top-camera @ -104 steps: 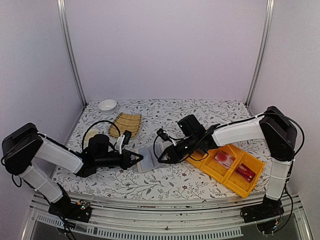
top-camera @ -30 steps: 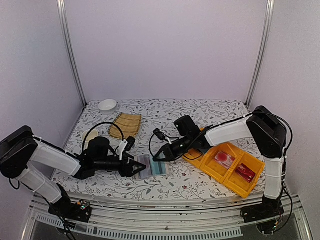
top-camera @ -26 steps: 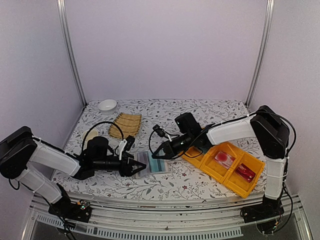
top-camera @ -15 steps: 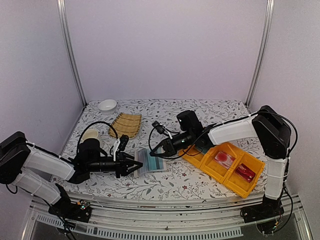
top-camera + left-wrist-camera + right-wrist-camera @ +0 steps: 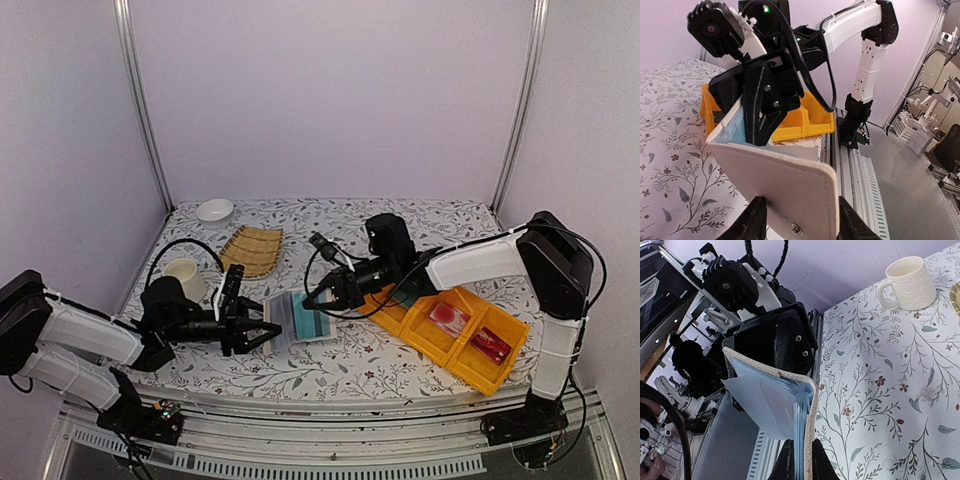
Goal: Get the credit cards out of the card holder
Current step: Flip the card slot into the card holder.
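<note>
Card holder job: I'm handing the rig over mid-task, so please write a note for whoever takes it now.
Left gripper: jaws flank the beige flap of the card holder; grip unclear.
Right gripper: shut on the holder's opposite edge, spreading it open.
Done: pinkish card with a red circle lies in the yellow tray.
Left: what looks like the teal card shows at the holder's pockets; pull it out.

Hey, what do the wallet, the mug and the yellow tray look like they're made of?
The wallet looks like beige leather or an imitation: matte, fine-grained, with a soft rounded edge. Its grey-blue inner pockets seem to be thin, translucent plastic. The mug is probably cream ceramic, ribbed and slightly glossy. The yellow tray is likely moulded plastic, smooth and evenly coloured.
</note>
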Available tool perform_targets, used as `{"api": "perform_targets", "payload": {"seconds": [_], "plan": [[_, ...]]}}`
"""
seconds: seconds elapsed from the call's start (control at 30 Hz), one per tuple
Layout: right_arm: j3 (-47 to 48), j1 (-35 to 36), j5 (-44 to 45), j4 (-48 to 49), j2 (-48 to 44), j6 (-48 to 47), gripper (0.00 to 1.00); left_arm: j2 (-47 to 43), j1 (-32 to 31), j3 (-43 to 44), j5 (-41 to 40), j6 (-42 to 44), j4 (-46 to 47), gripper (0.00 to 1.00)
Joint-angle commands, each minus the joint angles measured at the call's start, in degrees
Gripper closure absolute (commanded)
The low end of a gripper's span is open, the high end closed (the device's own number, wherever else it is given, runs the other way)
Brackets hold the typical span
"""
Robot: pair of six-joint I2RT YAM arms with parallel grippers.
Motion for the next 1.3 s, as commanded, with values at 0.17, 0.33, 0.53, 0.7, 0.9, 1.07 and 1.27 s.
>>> {"api": "perform_targets", "payload": {"seconds": [0.17,0.33,0.53,0.7,0.9,1.07,1.27], "plan": [[-1.1,1.2,-7.7,14.9,-1.7,6.0,0.98,-0.2,-1.3,2.0,2.7,-0.9,5.6,0.66],[-0.8,2.0,-8.8,17.1,-1.4,7.4,0.98,2.1,-1.5,3.0,1.3,-1.0,5.5,0.73],[-1.4,2.0,-7.0,16.2,-3.2,7.1,0.98,2.3,-1.6,3.8,-2.7,-0.4,2.5,0.71],[-0.9,2.0,0.3,8.0,-5.0,3.5,0.98,-0.6,-1.6,3.7,-11.8,3.1,-5.6,0.61],[-0.3,2.0,5.1,2.2,-5.1,1.5,0.98,-3.3,-1.6,3.2,-13.2,5.3,-12.0,0.43],[0.2,2.0,6.1,1.2,-4.9,1.1,0.98,-3.9,-1.9,3.4,-12.8,5.2,-12.7,0.33],[2.2,1.9,9.8,-3.9,-4.1,-0.2,0.98,-3.9,-3.7,4.4,-14.9,6.2,-13.4,0.02]]}}
